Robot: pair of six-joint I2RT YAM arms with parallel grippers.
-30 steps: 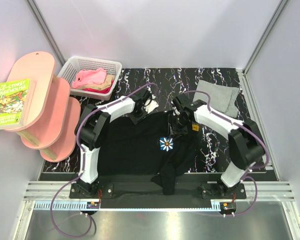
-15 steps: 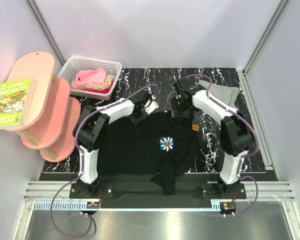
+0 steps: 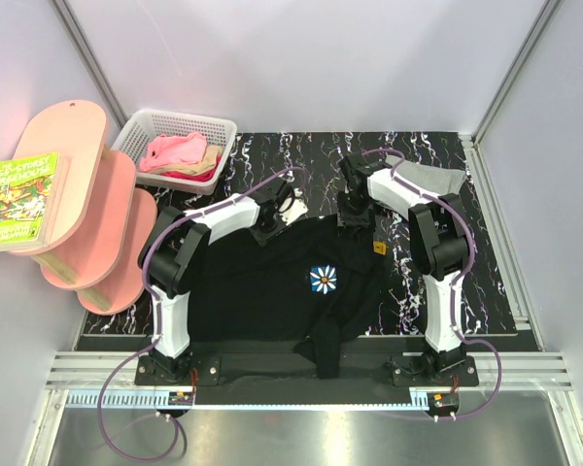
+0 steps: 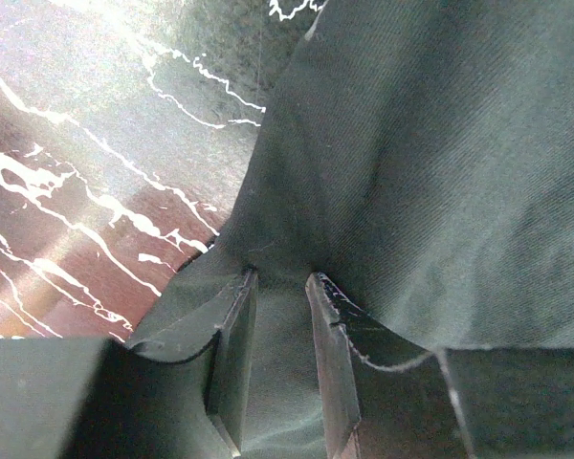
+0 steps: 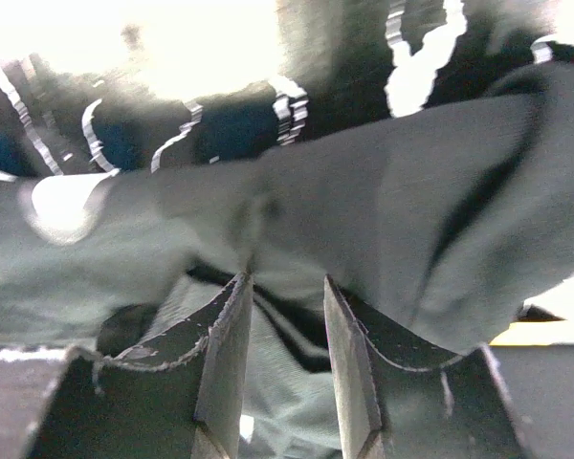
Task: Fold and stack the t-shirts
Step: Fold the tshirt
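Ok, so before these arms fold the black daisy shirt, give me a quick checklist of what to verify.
1. Left claw pinching the black t-shirt at its far edge: not yet, fingers still part open.
2. Right claw pinching the same edge: not yet, still closing.
3. Shirt lying flat: not ok, near hem is bunched up.
4. Grey t-shirt apart from the black one: ok.
5. Grips level at matching shoulders: level, but cannot tell if the shoulders match.

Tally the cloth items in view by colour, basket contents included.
Black t-shirt with daisy print: 1
Grey t-shirt: 1
Pink cloth, in the white basket: 1
Tan cloth, same basket: 1
Red cloth, same basket: 1
Total: 5
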